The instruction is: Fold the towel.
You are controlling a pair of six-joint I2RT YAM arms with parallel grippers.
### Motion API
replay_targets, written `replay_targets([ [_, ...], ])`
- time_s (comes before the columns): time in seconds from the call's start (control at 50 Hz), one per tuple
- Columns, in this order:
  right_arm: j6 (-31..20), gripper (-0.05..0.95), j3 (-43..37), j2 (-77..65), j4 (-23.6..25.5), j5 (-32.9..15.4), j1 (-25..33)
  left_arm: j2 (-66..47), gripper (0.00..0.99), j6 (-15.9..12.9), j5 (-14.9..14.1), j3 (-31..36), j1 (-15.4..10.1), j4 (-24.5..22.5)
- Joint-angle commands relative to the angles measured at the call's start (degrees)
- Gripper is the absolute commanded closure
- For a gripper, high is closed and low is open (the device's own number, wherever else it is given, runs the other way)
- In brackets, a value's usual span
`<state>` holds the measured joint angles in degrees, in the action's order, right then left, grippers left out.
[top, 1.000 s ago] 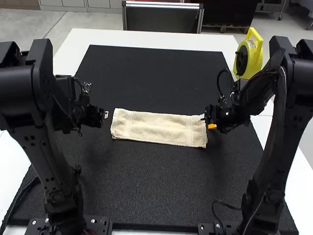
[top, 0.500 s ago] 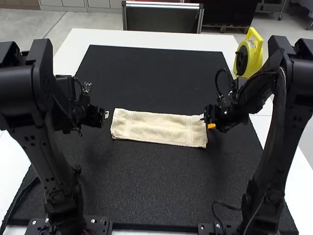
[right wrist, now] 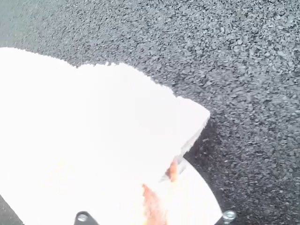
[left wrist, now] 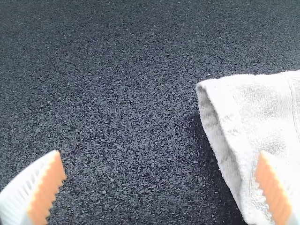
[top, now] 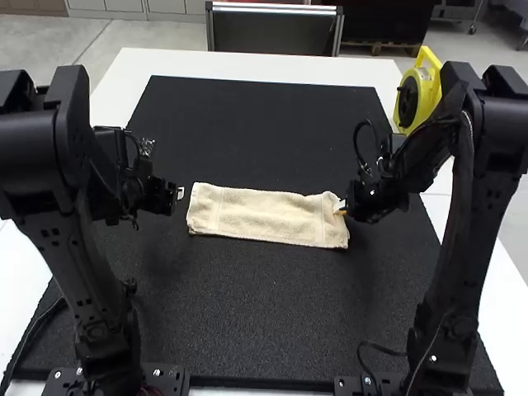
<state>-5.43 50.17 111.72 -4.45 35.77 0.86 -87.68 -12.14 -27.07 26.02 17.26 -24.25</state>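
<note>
Well, the towel (top: 268, 216) lies on black matting (top: 256, 305).

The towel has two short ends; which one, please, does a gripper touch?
The end at the high view's right: the right gripper touches it; the left gripper hovers beside the other.

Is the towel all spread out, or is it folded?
Folded. The towel lies in a long, narrow strip, and its end near the left hand shows one layer on top of another.

White table (top: 223, 66); black, perhaps rubber mat (top: 256, 313).
</note>
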Motion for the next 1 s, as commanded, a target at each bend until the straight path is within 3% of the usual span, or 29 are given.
replay_targets([
  [0.0,0.86,0.87,0.19,0.78,0.32,2.29,-0.78,1.46,0.038,0.54,-1.23,-0.09,0.50,-0.36],
  [0.06,1.12,0.92,0.36,0.78,0.32,2.38,-0.78,1.46,0.038,0.54,-1.23,-0.09,0.50,-0.36],
  [0.62,3.06,0.92,2.91,-3.26,2.07,3.52,1.95,1.37,0.038,1.07,-1.76,-0.36,0.50,-0.45],
  [0.98,5.78,0.92,4.06,-8.98,5.41,4.92,-1.04,1.28,0.038,1.07,-1.85,-1.32,0.67,-0.53],
])
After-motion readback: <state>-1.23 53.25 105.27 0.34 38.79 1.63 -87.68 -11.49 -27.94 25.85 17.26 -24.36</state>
